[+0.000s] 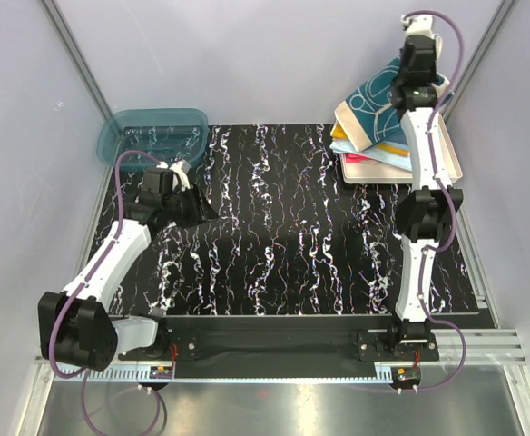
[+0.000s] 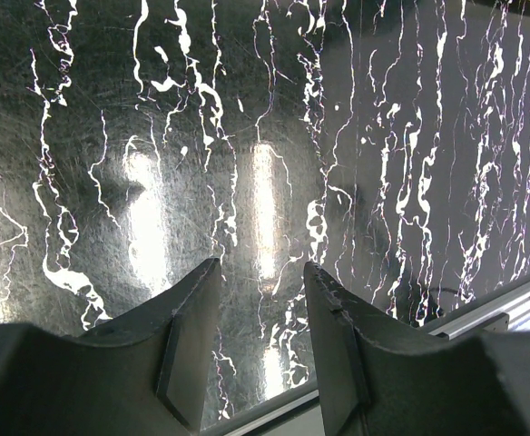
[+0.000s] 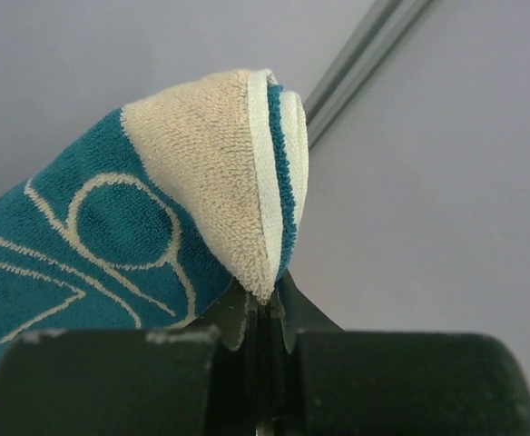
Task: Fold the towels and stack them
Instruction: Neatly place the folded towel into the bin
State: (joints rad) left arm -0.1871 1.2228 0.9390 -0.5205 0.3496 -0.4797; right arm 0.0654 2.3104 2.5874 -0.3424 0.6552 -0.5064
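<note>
right end effector (image 3: 267, 313): clenched on dark teal towel (image 3: 93, 245) corner, lifted above towel stack (image 1: 374, 150) on tray (image 1: 454, 168) | left end effector (image 2: 261, 331): released, empty, over counter (image 2: 247, 136) | risk: thin corner pinch likely slips, towel drops crooked

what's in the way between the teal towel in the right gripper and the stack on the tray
Nothing visible. The teal towel, pinched in the right gripper, hangs over the stack on the tray; the left gripper is open, far across the table.
</note>
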